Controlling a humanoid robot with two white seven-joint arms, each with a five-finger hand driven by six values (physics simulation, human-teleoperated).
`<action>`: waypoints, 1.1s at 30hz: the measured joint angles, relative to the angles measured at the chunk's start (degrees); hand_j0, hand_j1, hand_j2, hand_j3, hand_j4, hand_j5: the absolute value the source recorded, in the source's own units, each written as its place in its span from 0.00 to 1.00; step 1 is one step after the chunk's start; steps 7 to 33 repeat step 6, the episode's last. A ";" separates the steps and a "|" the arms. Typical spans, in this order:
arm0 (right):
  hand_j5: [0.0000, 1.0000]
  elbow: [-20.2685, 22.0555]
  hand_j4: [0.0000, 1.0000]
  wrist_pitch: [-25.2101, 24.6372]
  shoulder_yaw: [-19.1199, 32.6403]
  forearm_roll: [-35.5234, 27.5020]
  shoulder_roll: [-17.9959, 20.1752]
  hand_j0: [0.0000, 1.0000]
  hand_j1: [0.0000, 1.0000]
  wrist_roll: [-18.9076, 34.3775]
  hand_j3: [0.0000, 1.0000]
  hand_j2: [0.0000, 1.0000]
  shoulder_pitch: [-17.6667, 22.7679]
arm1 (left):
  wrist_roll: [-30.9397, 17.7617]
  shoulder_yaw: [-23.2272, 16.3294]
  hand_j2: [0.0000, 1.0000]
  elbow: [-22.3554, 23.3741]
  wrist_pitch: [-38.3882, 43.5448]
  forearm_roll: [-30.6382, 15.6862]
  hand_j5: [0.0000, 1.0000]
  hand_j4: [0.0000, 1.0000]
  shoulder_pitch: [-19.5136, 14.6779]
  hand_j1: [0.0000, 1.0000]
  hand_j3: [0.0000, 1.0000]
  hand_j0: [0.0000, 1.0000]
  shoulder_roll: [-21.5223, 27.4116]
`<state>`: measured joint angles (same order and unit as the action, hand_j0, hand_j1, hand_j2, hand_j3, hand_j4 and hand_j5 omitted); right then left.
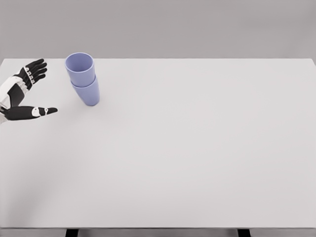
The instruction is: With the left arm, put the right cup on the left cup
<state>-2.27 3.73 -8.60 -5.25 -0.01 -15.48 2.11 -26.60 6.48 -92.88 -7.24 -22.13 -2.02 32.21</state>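
Observation:
Two lavender cups stand nested near the table's far left: the upper cup point(80, 68) sits inside the lower cup point(87, 93), leaning slightly to the left. My left hand point(39, 89) hovers at the left edge of the head view, a short way left of the stack and apart from it. Its fingers point(33, 69) are spread and the thumb points right toward the cups; it holds nothing. The right arm does not show.
The white table point(197, 148) fills the view, with its far edge just behind the cups and its front edge along the bottom. Dark table legs point(72, 232) show beneath the front edge.

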 measured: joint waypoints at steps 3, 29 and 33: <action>1.00 0.00 1.00 0.00 0.00 0.00 0.00 1.00 1.00 0.00 1.00 1.00 0.00 | 0.03 0.14 1.00 -0.88 0.07 0.02 1.00 1.00 1.32 1.00 1.00 1.00 0.00; 1.00 0.00 1.00 -0.01 0.01 0.00 0.00 1.00 1.00 -0.01 1.00 1.00 0.00 | 0.04 0.17 1.00 -1.97 0.10 0.04 1.00 1.00 1.76 1.00 1.00 1.00 -0.04; 1.00 0.00 1.00 -0.01 0.01 0.00 0.00 1.00 1.00 -0.01 1.00 1.00 0.00 | 0.04 0.17 1.00 -1.97 0.10 0.04 1.00 1.00 1.76 1.00 1.00 1.00 -0.04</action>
